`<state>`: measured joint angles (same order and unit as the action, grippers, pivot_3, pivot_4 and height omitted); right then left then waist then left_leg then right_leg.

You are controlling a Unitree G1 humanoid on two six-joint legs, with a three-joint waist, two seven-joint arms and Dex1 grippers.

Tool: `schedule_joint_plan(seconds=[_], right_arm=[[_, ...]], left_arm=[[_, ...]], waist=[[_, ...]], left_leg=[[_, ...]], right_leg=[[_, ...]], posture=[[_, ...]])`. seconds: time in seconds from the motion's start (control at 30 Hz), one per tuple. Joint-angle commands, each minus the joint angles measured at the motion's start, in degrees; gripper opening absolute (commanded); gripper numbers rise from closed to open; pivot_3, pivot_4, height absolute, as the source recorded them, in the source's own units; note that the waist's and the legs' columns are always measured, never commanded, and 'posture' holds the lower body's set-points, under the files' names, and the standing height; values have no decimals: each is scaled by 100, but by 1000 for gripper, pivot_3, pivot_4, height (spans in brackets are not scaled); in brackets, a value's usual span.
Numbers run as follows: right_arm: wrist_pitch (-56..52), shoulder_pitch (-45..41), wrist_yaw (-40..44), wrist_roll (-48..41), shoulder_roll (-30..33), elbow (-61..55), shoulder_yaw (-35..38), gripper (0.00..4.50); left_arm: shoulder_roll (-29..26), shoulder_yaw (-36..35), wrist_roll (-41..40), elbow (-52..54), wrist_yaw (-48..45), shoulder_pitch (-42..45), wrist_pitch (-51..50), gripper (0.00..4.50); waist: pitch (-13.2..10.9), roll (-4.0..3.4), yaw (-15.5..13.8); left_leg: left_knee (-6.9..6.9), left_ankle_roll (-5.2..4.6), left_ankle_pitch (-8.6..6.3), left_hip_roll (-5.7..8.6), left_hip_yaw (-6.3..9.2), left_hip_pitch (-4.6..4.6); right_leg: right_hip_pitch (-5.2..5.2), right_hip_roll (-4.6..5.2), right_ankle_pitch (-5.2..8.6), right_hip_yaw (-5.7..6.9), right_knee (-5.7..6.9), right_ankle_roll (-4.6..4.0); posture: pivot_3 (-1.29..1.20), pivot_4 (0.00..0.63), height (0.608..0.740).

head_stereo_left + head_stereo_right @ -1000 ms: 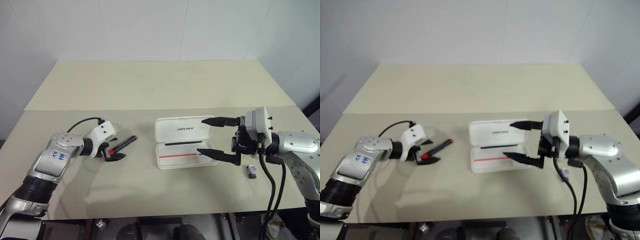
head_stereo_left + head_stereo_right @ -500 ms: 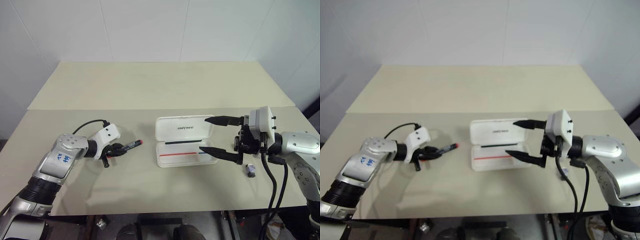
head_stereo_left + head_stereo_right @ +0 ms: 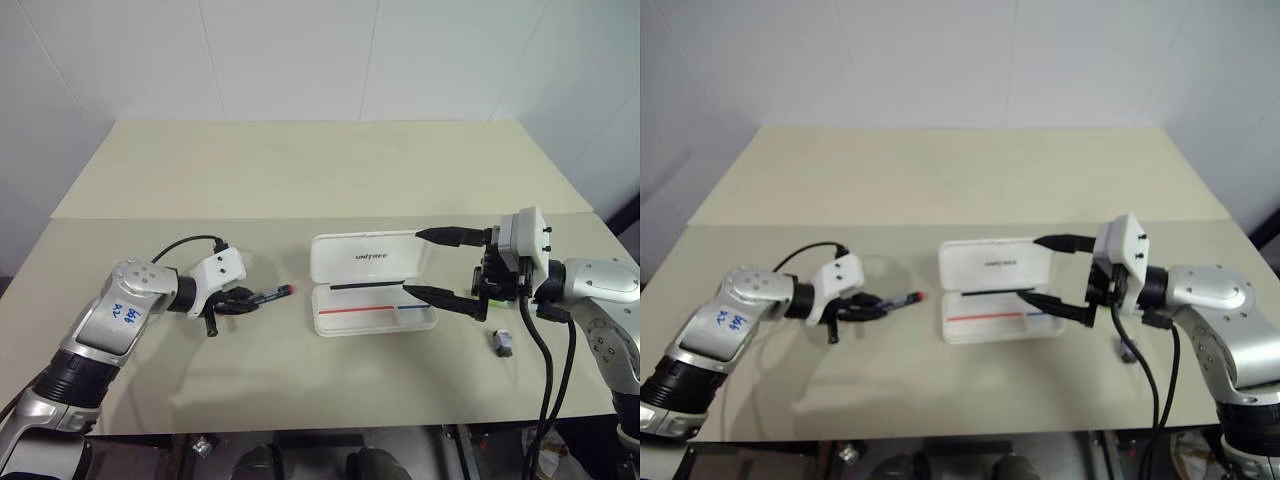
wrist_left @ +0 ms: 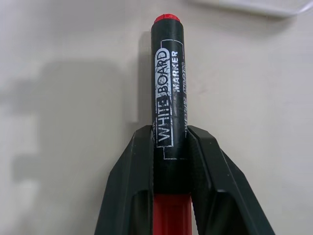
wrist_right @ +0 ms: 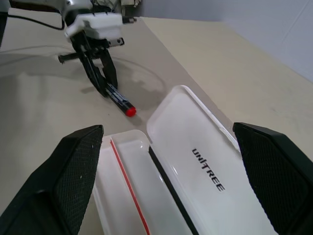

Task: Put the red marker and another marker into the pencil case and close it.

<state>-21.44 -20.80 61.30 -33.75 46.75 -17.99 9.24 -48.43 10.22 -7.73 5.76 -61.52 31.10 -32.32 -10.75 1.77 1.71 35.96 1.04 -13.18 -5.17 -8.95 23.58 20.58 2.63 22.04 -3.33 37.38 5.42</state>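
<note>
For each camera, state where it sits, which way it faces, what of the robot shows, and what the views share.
Left eye view: on the head, looking forward and down at the table; both arms show.
Right eye view: beside it, the same scene.
Left wrist view: along the left gripper, shut on the red marker.
Right wrist view: between the open right gripper fingers, over the open pencil case, toward the left gripper.
Shared: marker and case appear in the head views and the right wrist view.

The red marker (image 4: 168, 98) reads "WHITE BOARD MARKER" along its black barrel; the pencil case (image 3: 368, 262) lid reads "UNITREE".
</note>
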Motion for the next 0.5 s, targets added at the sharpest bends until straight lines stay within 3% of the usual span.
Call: schedule_joint_plan(seconds=[0.03, 0.3, 0.5], right_arm=[[118, -20, 37, 19, 43, -49, 92, 4500], [53, 269, -84, -5, 107, -250, 300, 4500], [-47, 554, -230, -64, 183, -494, 577, 4500]], left_arm=[[-112, 37, -179, 469, -326, 233, -87, 574], [156, 324, -344, 806, -570, 660, -348, 574], [911, 860, -10, 275, -301, 1221, -165, 574]], waist=[[0, -1, 0], [-1, 0, 10], [-1, 1, -10]], left_leg=[[0, 2, -1, -1, -4, -1], [11, 7, -6, 2, -20, -1], [20, 6, -6, 17, -19, -3]], right_leg=[[0, -2, 2, 0, -1, 3], [5, -21, 12, -9, 2, 20], [0, -23, 15, -11, 7, 30]], posture=[[0, 150, 740], [0, 150, 740], [0, 150, 740]])
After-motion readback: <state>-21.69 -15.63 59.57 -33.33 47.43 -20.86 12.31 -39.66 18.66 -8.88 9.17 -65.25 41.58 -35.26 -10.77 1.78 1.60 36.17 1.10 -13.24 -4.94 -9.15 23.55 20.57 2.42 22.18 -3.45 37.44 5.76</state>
